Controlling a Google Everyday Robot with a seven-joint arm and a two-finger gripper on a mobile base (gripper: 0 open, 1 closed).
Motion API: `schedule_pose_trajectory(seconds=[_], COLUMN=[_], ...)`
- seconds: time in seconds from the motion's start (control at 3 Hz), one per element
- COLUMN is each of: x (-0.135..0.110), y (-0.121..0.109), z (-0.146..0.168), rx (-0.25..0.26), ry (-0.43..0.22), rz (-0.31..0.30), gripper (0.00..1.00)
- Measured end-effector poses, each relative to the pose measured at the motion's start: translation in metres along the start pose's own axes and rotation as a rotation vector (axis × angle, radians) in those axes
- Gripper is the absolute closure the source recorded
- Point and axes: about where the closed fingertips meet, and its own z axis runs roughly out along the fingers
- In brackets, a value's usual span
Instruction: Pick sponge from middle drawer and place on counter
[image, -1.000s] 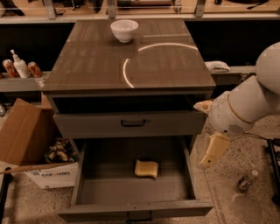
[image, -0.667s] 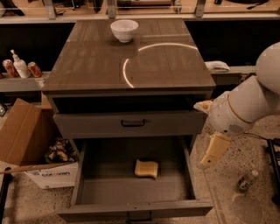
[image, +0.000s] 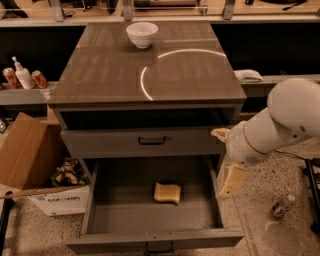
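Note:
The pale yellow sponge (image: 167, 193) lies flat on the grey floor of the open middle drawer (image: 125, 217), a little right of its centre. My gripper (image: 226, 157), on a white arm, hangs outside the drawer by its right wall, level with the cabinet front and to the right of and above the sponge. Its two cream fingers (image: 232, 180) stand apart and hold nothing. The glossy grey-brown counter (image: 110, 70) sits above, with a bright curved light reflection.
A white bowl (image: 142, 34) stands at the back of the counter. A shut drawer front with a black handle (image: 152, 141) sits above the open drawer. A cardboard box (image: 25, 155) is on the floor at left, a small bottle (image: 282, 205) on the floor at right.
My gripper has moved a little left and down, closer to the drawer's right wall. The sponge and drawer have not moved.

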Motion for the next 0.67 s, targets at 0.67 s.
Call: schedule_pose_trajectory(seconds=[0.67], x=[0.0206], y=[-0.0094], z=[0.0816], rx=[-0.058], ry=[-0.032], rz=[-0.009], gripper=[0.00])
